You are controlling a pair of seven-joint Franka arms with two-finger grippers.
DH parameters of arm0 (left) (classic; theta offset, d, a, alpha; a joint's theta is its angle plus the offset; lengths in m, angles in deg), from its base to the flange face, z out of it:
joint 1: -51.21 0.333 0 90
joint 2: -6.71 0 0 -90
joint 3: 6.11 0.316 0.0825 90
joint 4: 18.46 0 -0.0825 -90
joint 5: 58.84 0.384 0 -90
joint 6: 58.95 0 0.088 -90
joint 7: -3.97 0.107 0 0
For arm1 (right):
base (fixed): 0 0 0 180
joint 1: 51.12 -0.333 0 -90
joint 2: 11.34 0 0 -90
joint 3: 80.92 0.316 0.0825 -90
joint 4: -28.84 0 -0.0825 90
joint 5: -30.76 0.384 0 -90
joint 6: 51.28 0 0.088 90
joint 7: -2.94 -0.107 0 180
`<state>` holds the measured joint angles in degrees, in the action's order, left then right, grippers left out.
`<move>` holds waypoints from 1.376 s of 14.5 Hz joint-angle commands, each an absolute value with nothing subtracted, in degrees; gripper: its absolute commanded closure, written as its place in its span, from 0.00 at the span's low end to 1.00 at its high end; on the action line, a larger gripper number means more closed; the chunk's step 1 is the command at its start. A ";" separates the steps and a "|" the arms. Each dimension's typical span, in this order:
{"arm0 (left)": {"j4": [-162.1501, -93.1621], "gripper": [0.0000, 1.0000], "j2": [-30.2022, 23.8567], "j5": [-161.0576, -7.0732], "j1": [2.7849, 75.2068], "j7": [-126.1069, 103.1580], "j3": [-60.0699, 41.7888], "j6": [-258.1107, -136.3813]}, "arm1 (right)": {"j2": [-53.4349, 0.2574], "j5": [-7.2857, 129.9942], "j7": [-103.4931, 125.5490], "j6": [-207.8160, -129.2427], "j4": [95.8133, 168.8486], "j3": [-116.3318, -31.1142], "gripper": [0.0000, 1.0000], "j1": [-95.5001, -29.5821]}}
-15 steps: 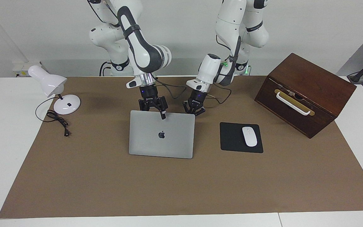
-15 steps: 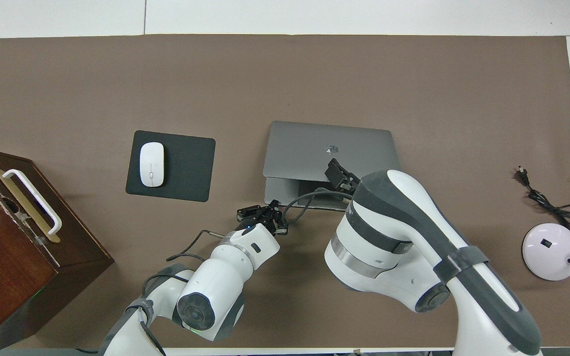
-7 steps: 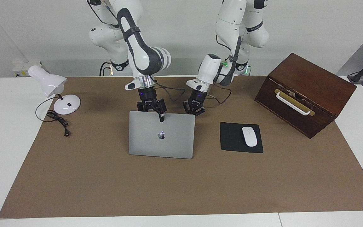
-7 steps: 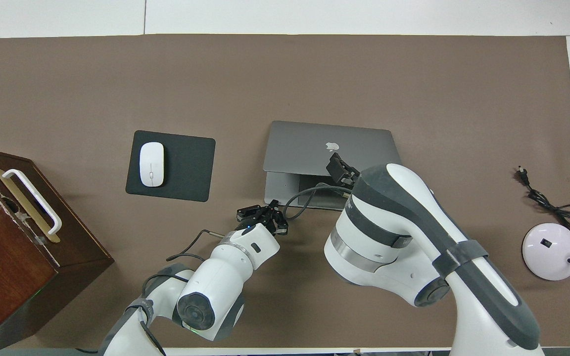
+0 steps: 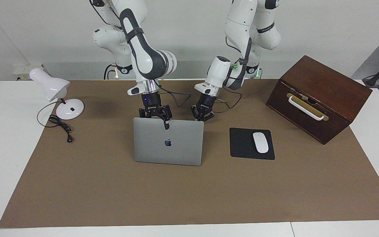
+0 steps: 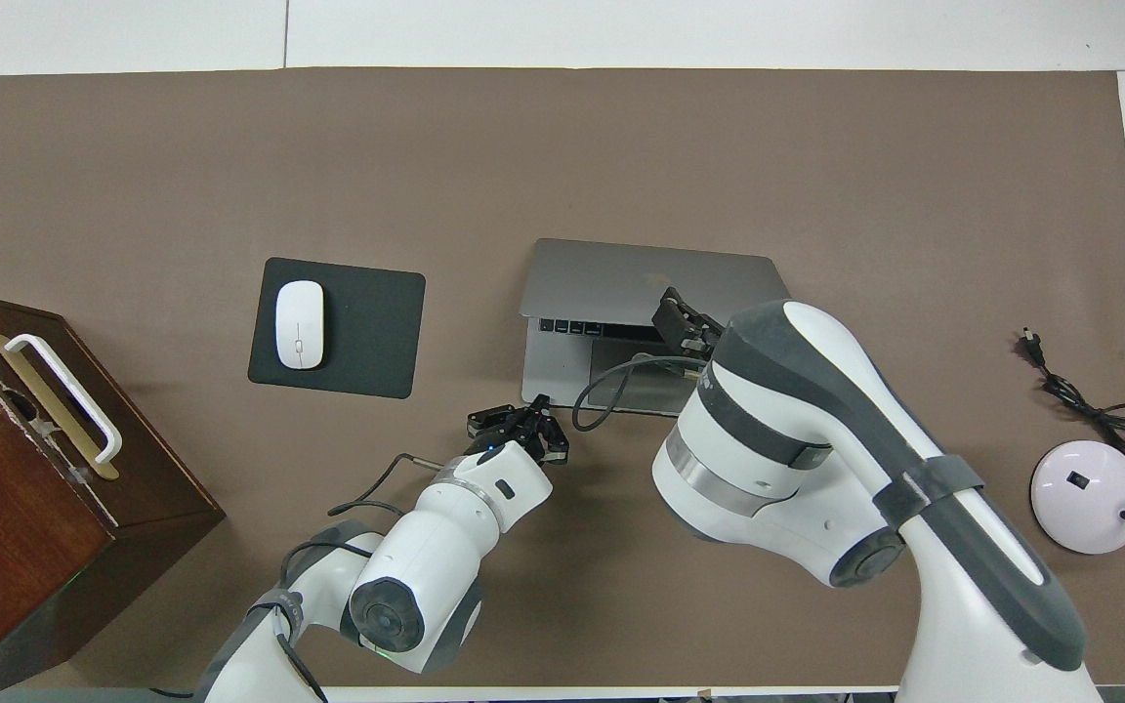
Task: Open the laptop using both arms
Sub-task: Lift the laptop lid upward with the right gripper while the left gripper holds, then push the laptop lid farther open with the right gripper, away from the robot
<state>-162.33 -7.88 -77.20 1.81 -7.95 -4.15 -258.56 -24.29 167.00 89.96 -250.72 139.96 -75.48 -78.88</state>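
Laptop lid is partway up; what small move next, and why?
Probably the right gripper should lift the lid edge further: the laptop is only partly open. The shut left gripper sits at its base corner.

Silver-grey laptop (image 5: 168,141) mid-mat, lid raised partway, dark logo showing.

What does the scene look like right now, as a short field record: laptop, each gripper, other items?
laptop: slim silver-grey metal laptop, lid raised partway, keys showing in the overhead view
right gripper: right gripper at the lid's free edge, one finger over the lid's outside
left gripper: left gripper, shut, low beside the laptop's corner nearest the robots, toward the left arm's end
other items: white mouse on black mousepad; brown wooden box; white desk lamp
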 commanded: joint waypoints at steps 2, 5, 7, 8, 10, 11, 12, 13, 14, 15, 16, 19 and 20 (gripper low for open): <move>-159.17 1.00 -12.54 -78.35 2.87 -6.67 -4.09 -259.60 | -27.41 166.56 93.90 -251.67 136.07 -63.38 0.00 -66.44; -159.17 1.00 -12.54 -78.35 2.87 -6.67 -4.09 -259.60 | -28.65 166.56 94.52 -251.67 134.93 -59.66 0.00 -63.77; -159.17 1.00 -12.54 -78.35 2.87 -6.67 -4.09 -259.60 | -28.91 166.56 94.52 -251.67 133.88 -58.61 0.00 -63.77; -159.17 1.00 -12.54 -78.35 2.87 -6.67 -4.09 -259.60 | -29.17 166.64 94.52 -251.67 132.48 -57.90 0.00 -63.69; -159.17 1.00 -12.54 -78.35 2.87 -6.67 -4.09 -259.60 | -30.67 166.64 94.52 -251.67 129.15 -56.59 0.00 -63.25; -159.17 1.00 -12.62 -78.35 2.87 -6.67 -4.09 -259.60 | -31.28 166.64 94.52 -251.67 127.73 -55.88 0.00 -62.81; -159.17 1.00 -12.62 -78.35 2.87 -6.67 -4.09 -259.60 | -31.81 166.56 94.52 -251.67 126.76 -55.00 0.00 -62.11; -159.17 1.00 -12.62 -78.35 2.87 -6.67 -4.09 -259.60 | -32.07 166.47 94.61 -251.67 125.97 -54.30 0.00 -61.49; -159.17 1.00 -12.62 -78.35 2.87 -6.67 -4.09 -259.60 | -32.60 166.03 94.61 -251.67 125.18 -54.12 0.00 -61.40; -159.17 1.00 -12.62 -78.35 2.87 -6.67 -4.09 -259.60 | -32.78 166.03 94.52 -251.67 124.39 -53.77 0.00 -61.31; -159.17 1.00 -12.62 -78.35 2.87 -6.67 -4.09 -259.60 | -32.87 165.94 94.52 -251.67 124.12 -53.77 0.00 -61.31; -159.17 1.00 -12.62 -78.35 2.87 -6.67 -4.09 -259.60 | -32.96 165.85 94.52 -251.67 124.03 -53.68 0.00 -61.40; -159.17 1.00 -12.62 -78.35 2.87 -6.67 -4.09 -259.60 | -32.96 165.85 94.52 -251.59 123.94 -53.68 0.00 -61.49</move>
